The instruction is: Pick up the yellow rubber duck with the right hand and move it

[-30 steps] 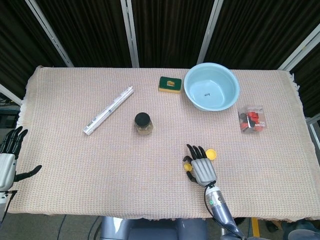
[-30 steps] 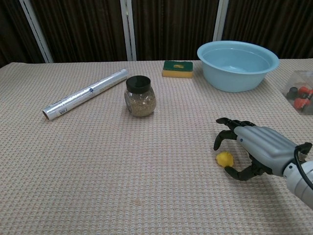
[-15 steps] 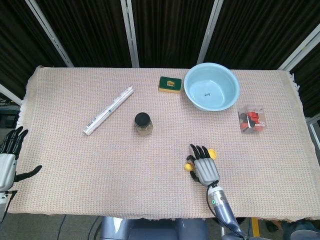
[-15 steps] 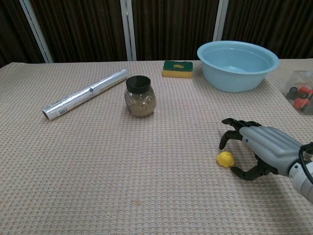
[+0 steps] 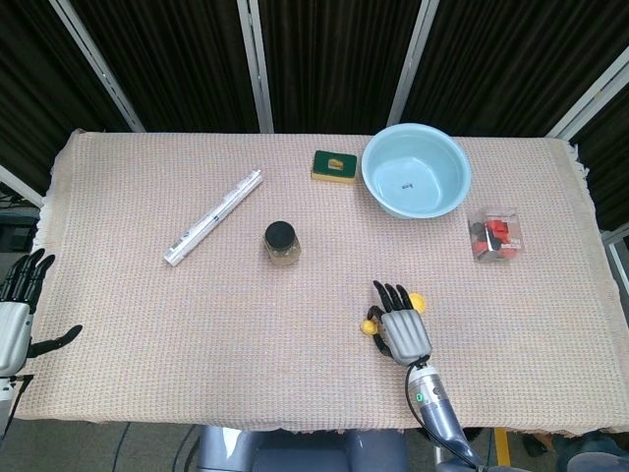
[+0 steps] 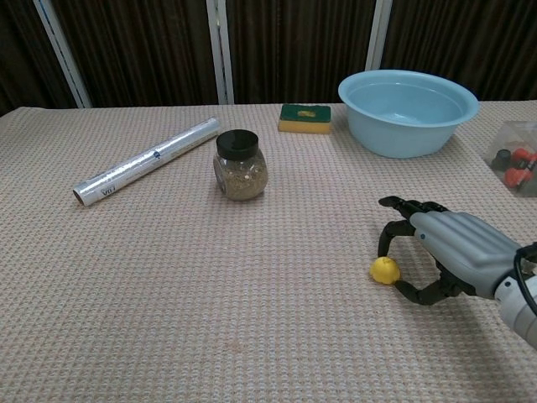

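Observation:
The yellow rubber duck (image 6: 385, 269) lies on the tablecloth at the front right; in the head view it shows as a small yellow patch (image 5: 369, 326) at the left side of my right hand (image 5: 403, 329). My right hand (image 6: 449, 252) arches beside it, with a fingertip (image 6: 387, 244) coming down onto the duck from behind and the thumb (image 6: 409, 291) close at its front. The duck still sits on the cloth. A second yellow patch (image 5: 417, 303) peeks out at the hand's right; I cannot tell what it belongs to. My left hand (image 5: 17, 313) hangs open off the table's left edge.
A light blue bowl (image 6: 409, 110) stands at the back right, with a green-yellow sponge (image 6: 304, 117) to its left. A lidded jar (image 6: 240, 164) and a foil roll (image 6: 148, 159) lie mid-left. A clear box of red and black pieces (image 5: 494, 234) sits at the right.
My right hand has shifted slightly right and back, and its fingers have curled closer around the duck. The duck has barely moved. The left hand is unchanged.

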